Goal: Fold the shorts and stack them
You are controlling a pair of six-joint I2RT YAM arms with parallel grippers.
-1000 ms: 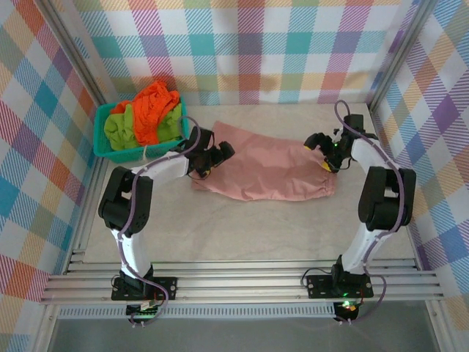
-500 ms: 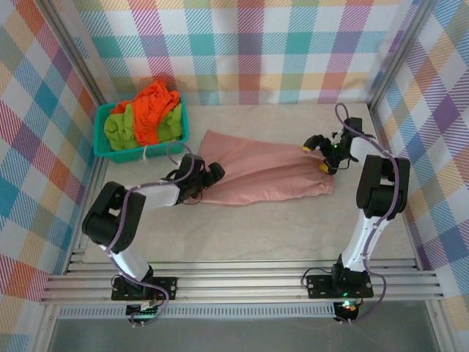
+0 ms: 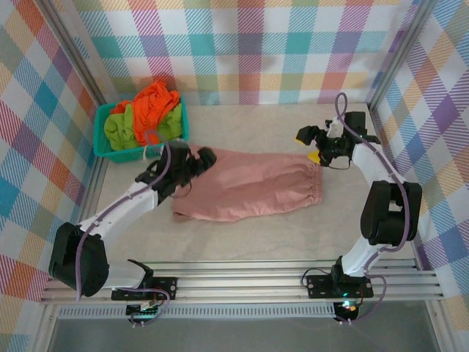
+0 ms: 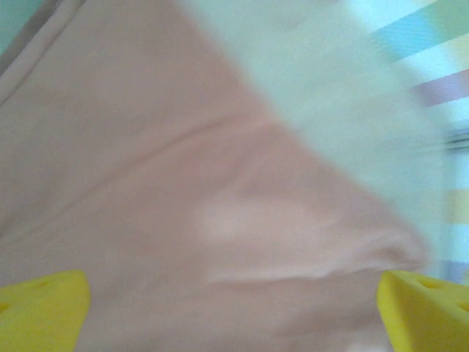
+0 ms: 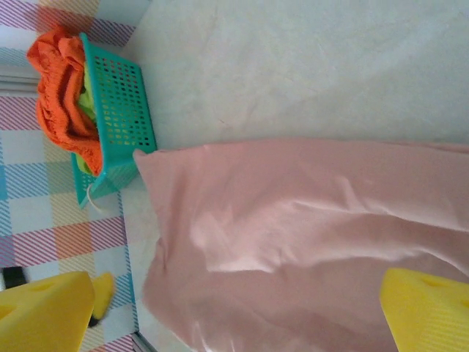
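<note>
The pink shorts (image 3: 249,185) lie spread nearly flat on the bench (image 3: 242,235), starting just beside the basket (image 3: 126,155) and stretching away from it. The orange shorts (image 3: 152,105) and green shorts (image 3: 117,129) sit heaped inside the basket. The left fingers (image 3: 204,156) stand wide apart over the end of the pink cloth nearest the basket and hold nothing; the left wrist view is blurred but shows cloth between them, not pinched. The right fingers (image 3: 314,156) are also wide and empty, at the end of the shorts farthest from the basket, beside what looks like the gathered waistband. The cloth is thin, light and limp, so it should drape and crease rather than hold a shape. A pinch on one layer in the middle would likely only bunch it. Better holds are the two corners of one end: at the waistband, where the elastic gives a thicker grip, or at the hem corners near the basket. It will probably slide easily on the smooth bench, so a lifted edge may drag the rest along.
</note>
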